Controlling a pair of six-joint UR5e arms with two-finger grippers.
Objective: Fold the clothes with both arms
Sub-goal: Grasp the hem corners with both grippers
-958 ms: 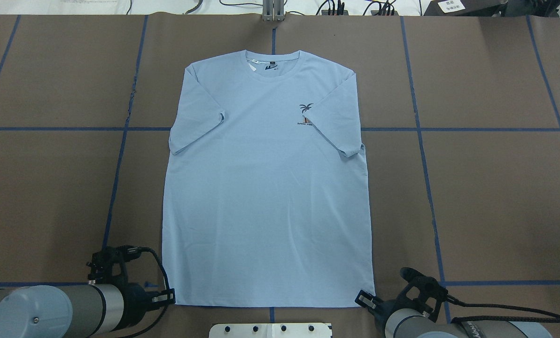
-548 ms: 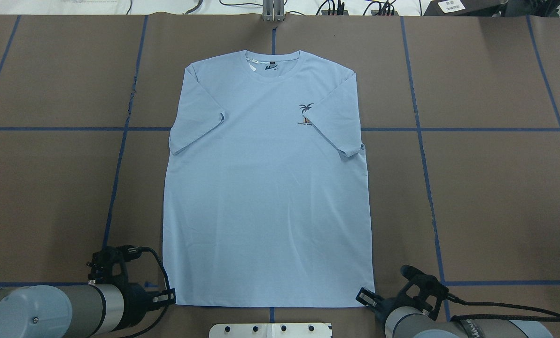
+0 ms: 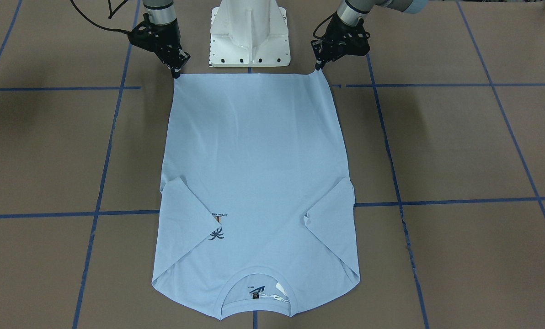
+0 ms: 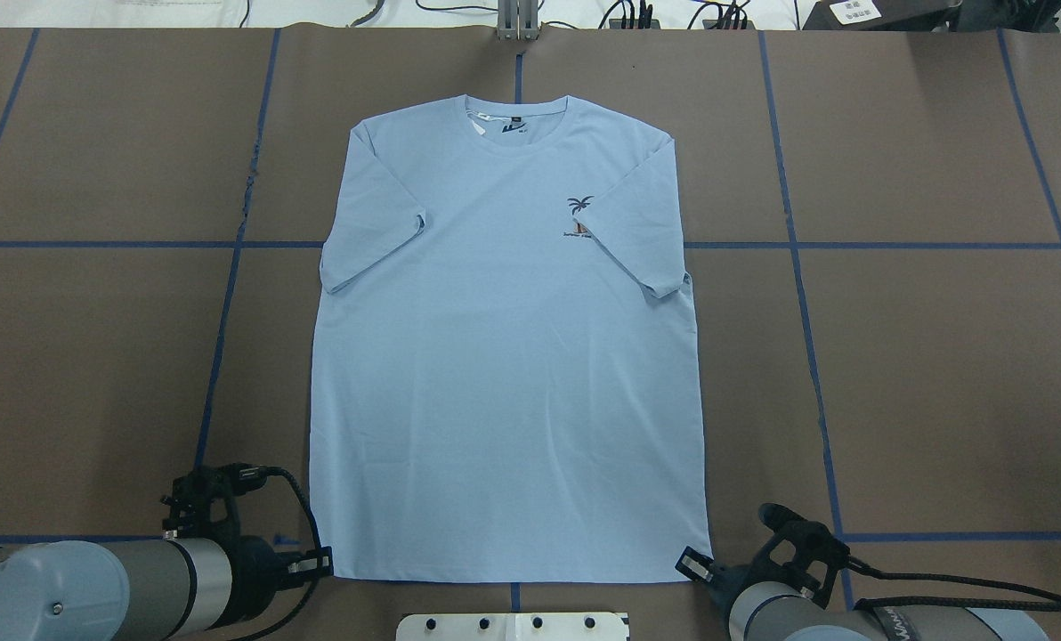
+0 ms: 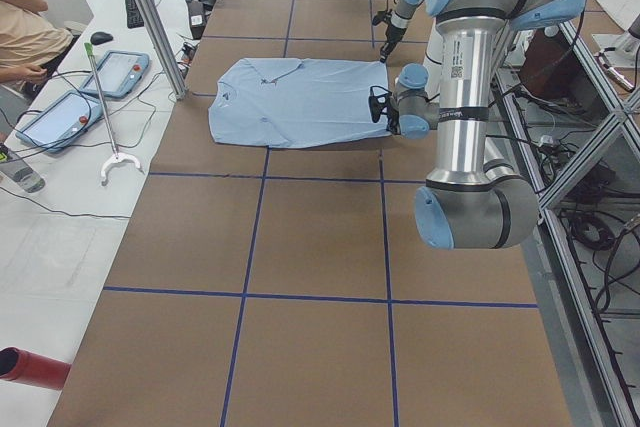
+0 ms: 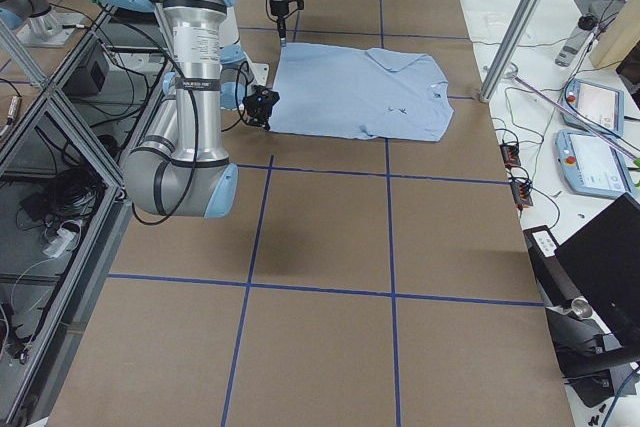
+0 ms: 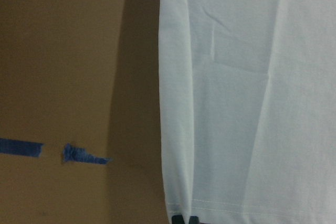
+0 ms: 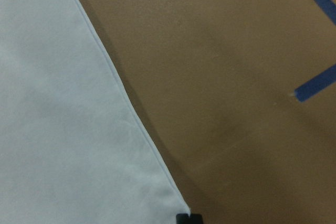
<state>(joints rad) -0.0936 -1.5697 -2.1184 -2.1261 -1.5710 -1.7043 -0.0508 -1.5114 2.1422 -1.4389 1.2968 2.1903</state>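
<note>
table (image 4: 940,356): brown, blue tape grid (image 4: 895,245) | side bench (image 5: 50,247): white, tablets (image 5: 127,73)

Left arm (image 4: 94,592): enters at the overhead view's lower left, forearm low and nearly level, pointing inward; from the side, its silver upper tube stands upright.
Left gripper (image 4: 321,563): black, tipped down and inward, jaws drawn close together, pinching the near left hem corner of the T-shirt (image 4: 504,383).
Right arm (image 4: 789,619): enters at the lower right, forearm angled inward, a black cable trailing from the wrist.
Right gripper (image 4: 692,563): black, mirrors the left, jaws drawn close together on the other hem corner.
</note>
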